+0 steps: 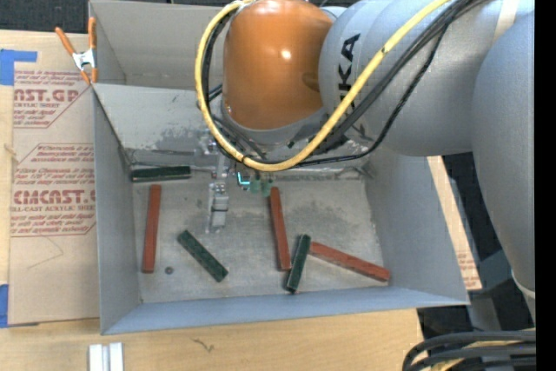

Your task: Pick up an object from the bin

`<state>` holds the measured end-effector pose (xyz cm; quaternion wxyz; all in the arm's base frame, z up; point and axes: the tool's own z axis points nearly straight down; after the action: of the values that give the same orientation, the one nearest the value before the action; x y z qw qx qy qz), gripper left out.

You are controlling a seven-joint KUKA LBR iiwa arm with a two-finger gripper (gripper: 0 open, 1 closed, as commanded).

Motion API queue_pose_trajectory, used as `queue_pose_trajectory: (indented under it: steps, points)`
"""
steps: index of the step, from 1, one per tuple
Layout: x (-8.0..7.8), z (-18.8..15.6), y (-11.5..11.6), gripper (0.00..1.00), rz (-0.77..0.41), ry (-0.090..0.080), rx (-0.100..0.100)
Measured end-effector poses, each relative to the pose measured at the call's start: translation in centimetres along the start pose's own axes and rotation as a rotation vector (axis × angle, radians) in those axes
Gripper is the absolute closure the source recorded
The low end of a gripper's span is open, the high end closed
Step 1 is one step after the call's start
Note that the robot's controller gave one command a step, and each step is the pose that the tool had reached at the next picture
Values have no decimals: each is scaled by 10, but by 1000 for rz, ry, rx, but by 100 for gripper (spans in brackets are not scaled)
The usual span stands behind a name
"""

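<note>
Up front in the bin [261, 308], a dark green stick [201, 255] lies slanted, closest to my gripper [219, 209], which hangs just behind it, between a left red-brown stick [152, 228] and a middle red-brown stick [279, 228]. Can't tell if the pincer's spread or pinched. Further back, the arm [417, 82] reads "KA".

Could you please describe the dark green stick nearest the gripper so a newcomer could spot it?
In the grey bin, find the gripper over the floor. Just nearer the front wall lies a short dark green stick. It alone slants between the left red stick and the middle red stick; the back green stick and the right green stick lie outside that gap.
</note>
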<state>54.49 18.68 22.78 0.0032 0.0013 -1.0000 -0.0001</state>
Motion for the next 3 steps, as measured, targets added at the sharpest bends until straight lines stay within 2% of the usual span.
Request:
queue_pose_trajectory:
  steps: [1, 2, 3]
  points:
    - [-7, 139, 34, 0, -370, -2, 1]
    - [49, 158, 61, 0, -547, -9, 0]
    - [11, 158, -14, 0, -713, -9, 5]
